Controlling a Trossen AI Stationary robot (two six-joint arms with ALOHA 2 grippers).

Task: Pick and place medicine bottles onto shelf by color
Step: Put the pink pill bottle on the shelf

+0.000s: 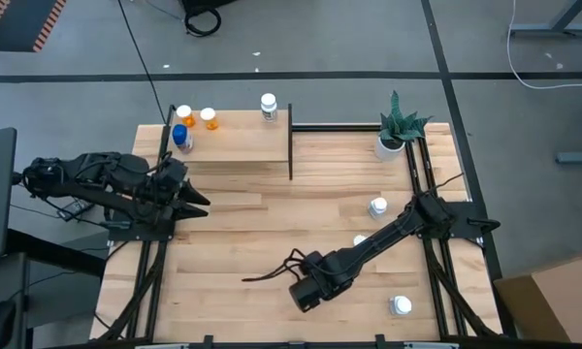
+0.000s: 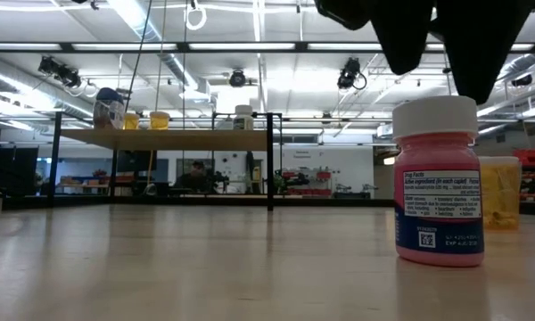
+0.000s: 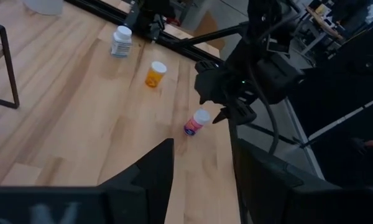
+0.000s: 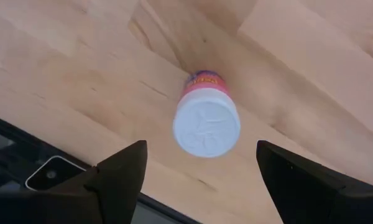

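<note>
Plank tabletop (image 1: 233,242), shelf (image 1: 235,145) at far left. Right gripper (image 4: 199,168) poised above pink bottle (image 4: 205,121) near front edge, fingers apart. Left gripper (image 3: 202,180) beside shelf, parted, empty. Light, rigid, smooth; grasp around body below white cap. Label print too small to read.

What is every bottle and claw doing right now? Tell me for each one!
pink bottle: upright on the table, cap on, right under the right claw, not gripped.
right claw: open, above the pink bottle.
left claw: holding nothing, hanging by the shelf's near edge.
orange bottles: two upright on the shelf.
blue bottle: upright on the shelf, beside them.
white bottle: upright on the shelf.
plant pot: upright on the table.
</note>
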